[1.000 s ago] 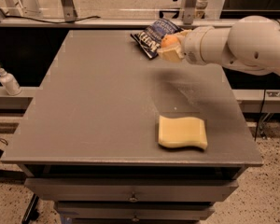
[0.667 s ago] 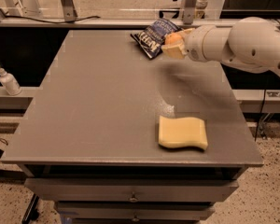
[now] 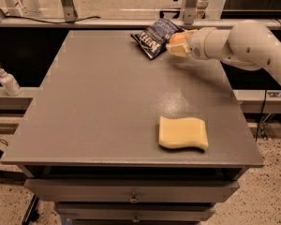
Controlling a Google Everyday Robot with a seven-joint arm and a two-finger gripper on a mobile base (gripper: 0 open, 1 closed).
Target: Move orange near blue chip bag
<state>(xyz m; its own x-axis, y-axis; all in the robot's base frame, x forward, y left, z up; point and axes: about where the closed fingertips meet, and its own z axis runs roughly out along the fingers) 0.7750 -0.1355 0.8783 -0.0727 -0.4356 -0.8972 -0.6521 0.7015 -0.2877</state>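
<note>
The blue chip bag [image 3: 155, 37] lies crinkled at the far edge of the grey table [image 3: 107, 107], right of centre. My gripper [image 3: 176, 44] reaches in from the right and is shut on the orange [image 3: 176, 41], a small round fruit seen between the pale fingers. It holds the orange just above the table, right beside the bag's right edge, nearly touching it.
A pale yellow wavy-edged sponge [image 3: 183, 133] lies near the table's front right. A white pump bottle [image 3: 7, 80] stands on a ledge to the left, off the table. A metal rail and frame posts run behind the table's far edge.
The arm has moved slightly right and toward the far edge, bringing the orange closer to the bag. The bag and sponge have not moved.
</note>
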